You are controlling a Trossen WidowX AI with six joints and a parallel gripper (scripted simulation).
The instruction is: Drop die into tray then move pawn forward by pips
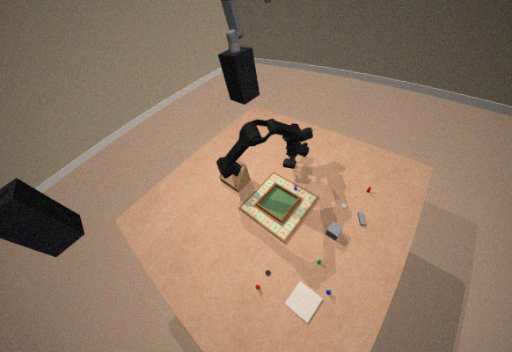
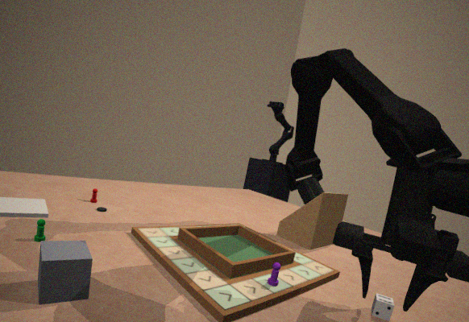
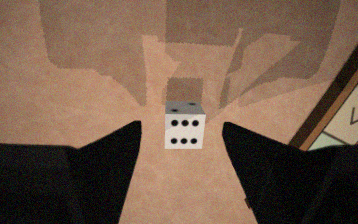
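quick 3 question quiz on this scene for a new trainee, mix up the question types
1. True or false: the gripper is already shut on the die.
2. Multiple choice: the purple pawn stands A) in the green tray, B) on a square of the board, C) on the table beside the grey cube.
3. Fill in: in the wrist view, the die face turned to the camera shows ___ pips.

Key
1. False: the die sits on the table between open fingers, with gaps on both sides.
2. B
3. Six

arm bent down, claw (image 2: 388, 291) open, empty
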